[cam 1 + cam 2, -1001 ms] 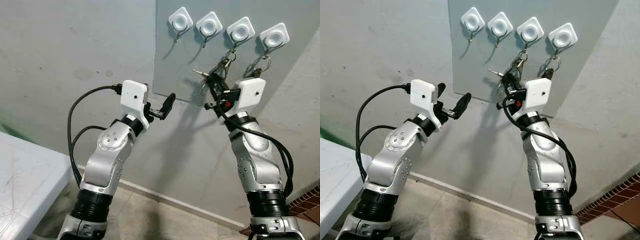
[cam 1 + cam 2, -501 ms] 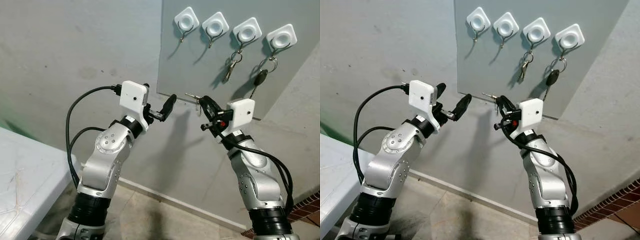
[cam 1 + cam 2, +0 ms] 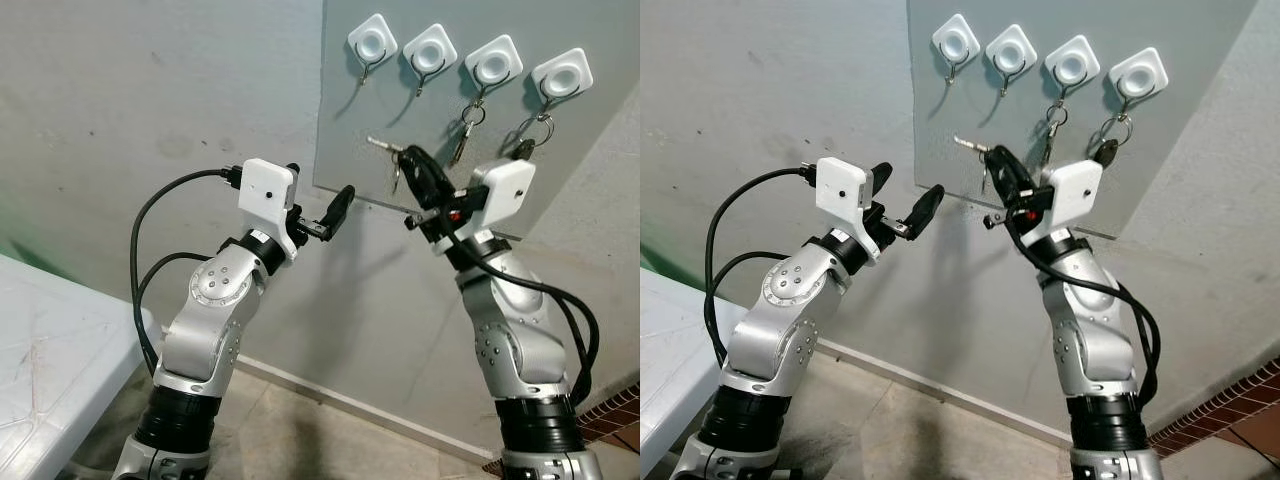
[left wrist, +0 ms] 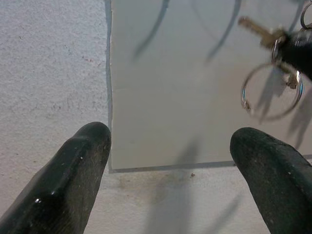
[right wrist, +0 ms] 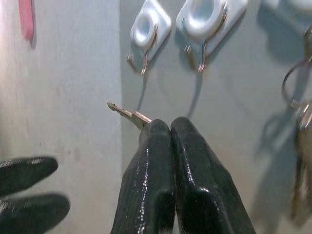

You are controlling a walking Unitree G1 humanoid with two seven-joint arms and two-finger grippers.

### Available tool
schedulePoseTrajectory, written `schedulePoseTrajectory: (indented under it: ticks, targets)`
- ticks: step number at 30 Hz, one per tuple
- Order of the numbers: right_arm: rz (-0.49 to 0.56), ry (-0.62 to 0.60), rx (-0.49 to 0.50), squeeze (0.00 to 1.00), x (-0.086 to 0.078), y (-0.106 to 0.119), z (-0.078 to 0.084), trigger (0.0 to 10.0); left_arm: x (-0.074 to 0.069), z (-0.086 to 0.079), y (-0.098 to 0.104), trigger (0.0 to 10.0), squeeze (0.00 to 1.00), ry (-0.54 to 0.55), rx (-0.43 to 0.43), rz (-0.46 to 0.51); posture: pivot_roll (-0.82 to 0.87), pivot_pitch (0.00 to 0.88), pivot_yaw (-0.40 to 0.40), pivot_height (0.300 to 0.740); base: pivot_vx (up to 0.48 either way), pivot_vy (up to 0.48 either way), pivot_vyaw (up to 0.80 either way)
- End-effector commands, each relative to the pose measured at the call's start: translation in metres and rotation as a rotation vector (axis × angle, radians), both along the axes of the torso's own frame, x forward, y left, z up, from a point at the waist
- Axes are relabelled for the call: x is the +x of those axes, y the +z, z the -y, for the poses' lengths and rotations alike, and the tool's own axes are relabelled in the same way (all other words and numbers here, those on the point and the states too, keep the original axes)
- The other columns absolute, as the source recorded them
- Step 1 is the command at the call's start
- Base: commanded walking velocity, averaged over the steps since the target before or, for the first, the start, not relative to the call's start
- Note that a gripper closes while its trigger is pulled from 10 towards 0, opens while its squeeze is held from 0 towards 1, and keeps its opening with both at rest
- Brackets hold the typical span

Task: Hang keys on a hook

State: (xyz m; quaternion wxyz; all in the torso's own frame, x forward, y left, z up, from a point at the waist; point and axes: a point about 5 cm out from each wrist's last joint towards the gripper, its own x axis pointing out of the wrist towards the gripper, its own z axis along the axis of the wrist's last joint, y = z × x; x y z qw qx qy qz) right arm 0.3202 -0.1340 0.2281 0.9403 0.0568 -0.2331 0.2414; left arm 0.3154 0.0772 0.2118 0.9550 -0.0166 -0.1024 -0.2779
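A grey board (image 3: 440,130) is fixed to a rough pale wall (image 3: 150,90), with four white hooks (image 3: 430,48) along its top (the two rightmost already carry key rings). A white table (image 3: 50,370) stands well left of the board, lower down. The right gripper (image 3: 412,162) is raised before the board below the hooks, fingers pinched on the keys (image 3: 385,146), whose ring dangles. The left gripper (image 3: 335,205) hovers at the board's lower left corner, fingers spread, grasping nothing.
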Motion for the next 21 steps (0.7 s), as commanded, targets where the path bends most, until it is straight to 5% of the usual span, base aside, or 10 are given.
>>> schedulePoseTrajectory:
  ticks: [1,21]
  targets:
    - [0.045,-0.010,0.031,0.00,0.001,0.012,0.004,10.0,-0.002,0.001,0.005,10.0,0.00,-0.015,0.006,0.018,0.01,0.053,-0.027,0.732,0.000,0.000,0.00]
    - [0.125,-0.043,0.069,0.00,0.014,0.037,0.009,10.0,-0.002,0.002,0.007,10.0,0.00,-0.020,0.004,0.025,0.02,0.040,-0.031,0.732,0.000,0.000,0.00]
